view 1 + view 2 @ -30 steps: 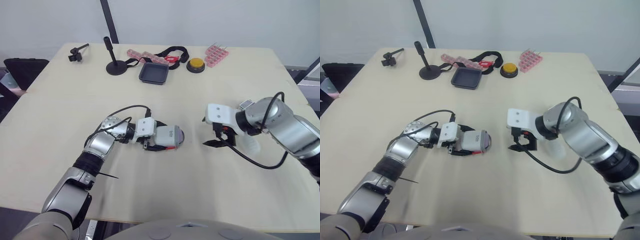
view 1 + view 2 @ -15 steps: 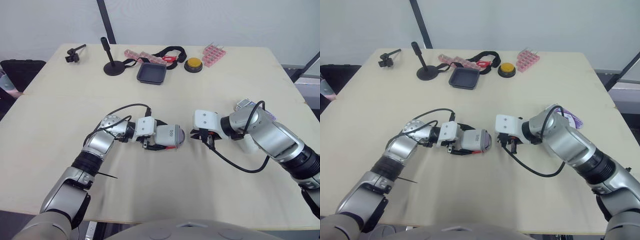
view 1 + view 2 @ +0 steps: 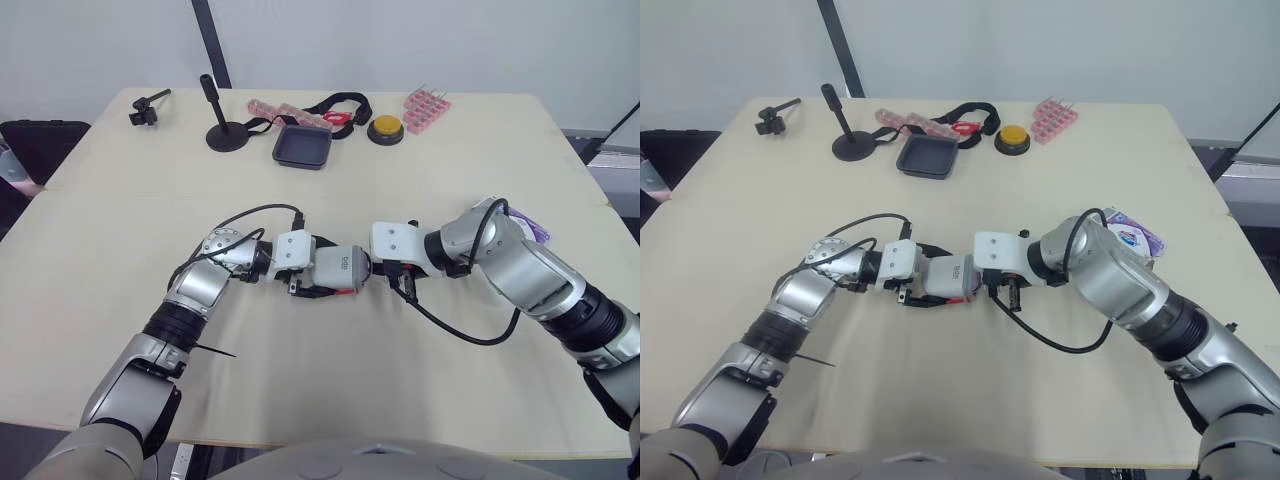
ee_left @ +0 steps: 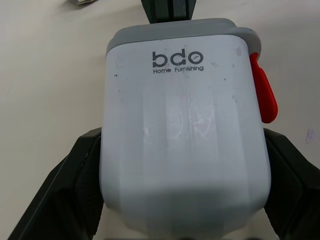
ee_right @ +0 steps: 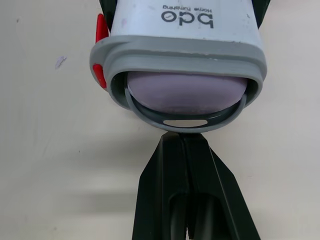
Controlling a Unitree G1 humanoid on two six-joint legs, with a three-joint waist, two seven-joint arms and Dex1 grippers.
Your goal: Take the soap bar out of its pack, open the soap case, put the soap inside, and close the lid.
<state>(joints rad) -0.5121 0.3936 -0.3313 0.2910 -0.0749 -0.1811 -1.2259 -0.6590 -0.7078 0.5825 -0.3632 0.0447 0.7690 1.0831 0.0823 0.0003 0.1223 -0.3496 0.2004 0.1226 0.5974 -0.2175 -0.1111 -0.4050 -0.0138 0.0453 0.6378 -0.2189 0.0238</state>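
while left gripper [image 4: 182,137] grasps the stiff-looking, likely slick white plastic soap case [image 3: 338,268] by its flanks, right gripper [image 5: 186,145], pinched shut, sits at its rim.

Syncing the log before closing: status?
Left gripper shut on soap case. Right gripper shut, tips at its open end. Soap inside, case not yet closed. Pack lies aside.

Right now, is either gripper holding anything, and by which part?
The left gripper holds the soap case, clamped across its two long sides. The right gripper is shut and holds nothing; its tip is at the case's open end.
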